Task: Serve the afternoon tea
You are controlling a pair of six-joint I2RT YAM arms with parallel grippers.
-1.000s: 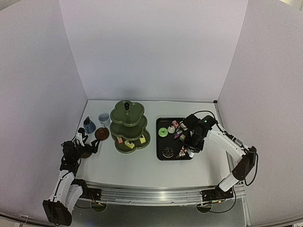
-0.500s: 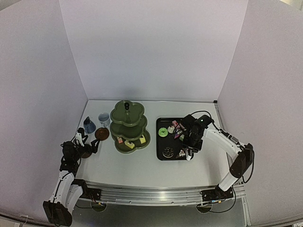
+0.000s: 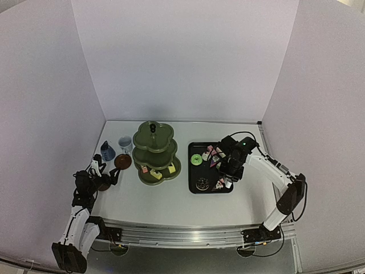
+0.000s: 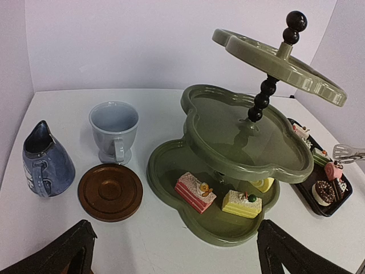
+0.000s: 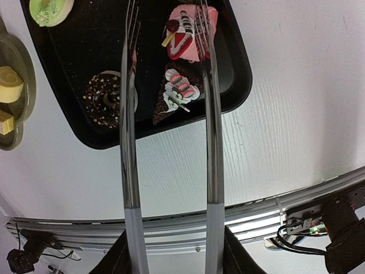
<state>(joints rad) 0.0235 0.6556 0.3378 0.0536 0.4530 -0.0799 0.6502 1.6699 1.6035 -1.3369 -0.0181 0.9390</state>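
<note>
The olive-green three-tier stand point(image 3: 153, 151) holds a pink cake point(image 4: 195, 192), a yellow cake point(image 4: 242, 204) and a yellow roll point(image 4: 262, 184) on its bottom tier. The dark-blue jug point(image 4: 47, 162), pale cup point(image 4: 114, 128) and a brown saucer point(image 4: 110, 192) stand left of it. A second saucer point(image 3: 104, 182) lies by my left gripper point(image 3: 94, 178), which is open and empty. My right gripper point(image 5: 174, 251) is shut on the tongs point(image 5: 128, 114). Their open tips straddle a pink cake point(image 5: 185, 37) on the tray, with a chocolate wedge point(image 5: 174, 94), chocolate ring point(image 5: 104, 97) and green cake point(image 5: 51, 7) nearby.
The black tray point(image 3: 194, 185) lies right of the stand, near the table's front right. White walls enclose the table on three sides. The metal rail of the front edge point(image 5: 256, 211) runs just below the tray.
My right arm has shifted slightly left over the tray with the tongs. The left arm has not moved.
</note>
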